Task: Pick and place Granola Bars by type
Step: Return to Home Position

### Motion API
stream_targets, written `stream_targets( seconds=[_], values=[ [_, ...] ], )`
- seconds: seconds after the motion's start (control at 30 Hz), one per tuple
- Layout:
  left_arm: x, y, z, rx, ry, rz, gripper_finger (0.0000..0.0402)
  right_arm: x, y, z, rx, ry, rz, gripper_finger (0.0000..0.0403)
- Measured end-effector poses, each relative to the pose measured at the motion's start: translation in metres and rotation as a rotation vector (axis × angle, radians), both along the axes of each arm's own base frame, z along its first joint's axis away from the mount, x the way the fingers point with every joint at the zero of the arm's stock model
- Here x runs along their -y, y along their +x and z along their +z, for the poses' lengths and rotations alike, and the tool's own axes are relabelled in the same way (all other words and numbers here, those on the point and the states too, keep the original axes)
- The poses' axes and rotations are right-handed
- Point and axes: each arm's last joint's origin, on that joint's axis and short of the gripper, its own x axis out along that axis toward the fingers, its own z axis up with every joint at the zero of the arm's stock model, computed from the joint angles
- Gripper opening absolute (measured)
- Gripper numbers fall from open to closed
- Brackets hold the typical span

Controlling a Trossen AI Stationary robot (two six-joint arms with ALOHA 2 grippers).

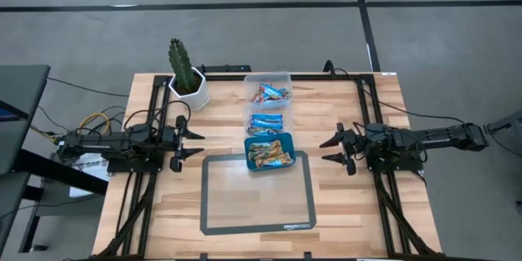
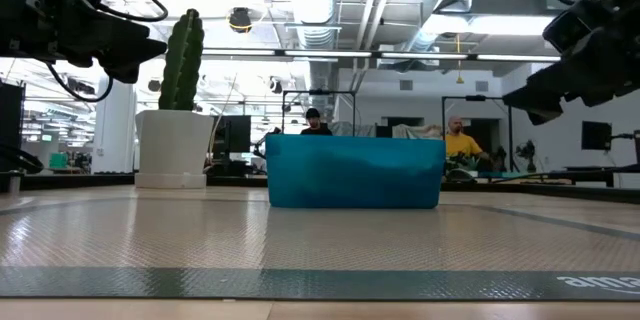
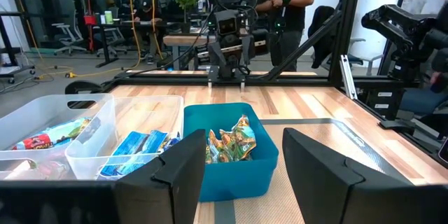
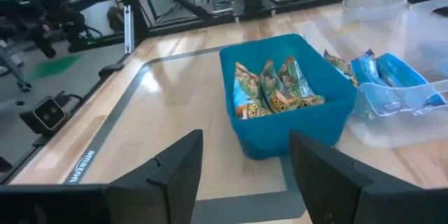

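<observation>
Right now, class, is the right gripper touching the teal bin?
Apart. The high view shows a wide gap between the right gripper and the teal bin; the right wrist view agrees.

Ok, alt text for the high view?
Three bins in a row: a clear plastic bin of multicoloured wrapped bars nearest the cactus, a second clear bin of blue bars, a teal bin of tan bars overlapping the grey mat. The left arm and right arm flank them, jaws open, empty.

Left gripper (image 1: 201, 143), right gripper (image 1: 323, 152); jaws apart
</observation>
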Motion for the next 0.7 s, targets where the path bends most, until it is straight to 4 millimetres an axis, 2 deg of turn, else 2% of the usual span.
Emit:
stream_targets(
  seconds=[0.2, 0.7],
  values=[
    [0.0, 0.0, 0.0, 0.0, 0.0, 0.0, 0.0183, -0.0003, 0.0, 0.0, -0.015, 0.1, -0.022, 0.0204],
    [0.0, 0.0, -0.0001, 0.0, 0.0, 0.0, 0.0183, -0.0003, 0.0, -0.0002, -0.016, 0.1, -0.023, 0.0205]
  ],
)
